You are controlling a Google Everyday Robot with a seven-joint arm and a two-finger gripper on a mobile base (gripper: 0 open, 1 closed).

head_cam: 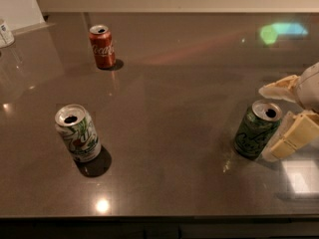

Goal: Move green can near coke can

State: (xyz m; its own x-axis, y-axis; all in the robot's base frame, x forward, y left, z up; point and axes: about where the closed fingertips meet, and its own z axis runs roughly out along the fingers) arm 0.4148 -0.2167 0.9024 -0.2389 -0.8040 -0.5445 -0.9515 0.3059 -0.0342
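Note:
The green can (pixel 256 130) stands upright at the right of the dark table (pixel 179 108), dark green with pale cursive lettering. My gripper (pixel 266 124) reaches in from the right edge. It is open, with one cream finger (pixel 279 87) just behind the can and the other finger (pixel 291 138) against its right front side. The coke can (pixel 102 46) stands upright at the far left, red with white script, well away from the green can.
A mostly white can with green and red markings (pixel 78 133) stands upright at the front left. A small white object (pixel 5 33) sits at the far left edge. The table's front edge (pixel 149 217) runs along the bottom.

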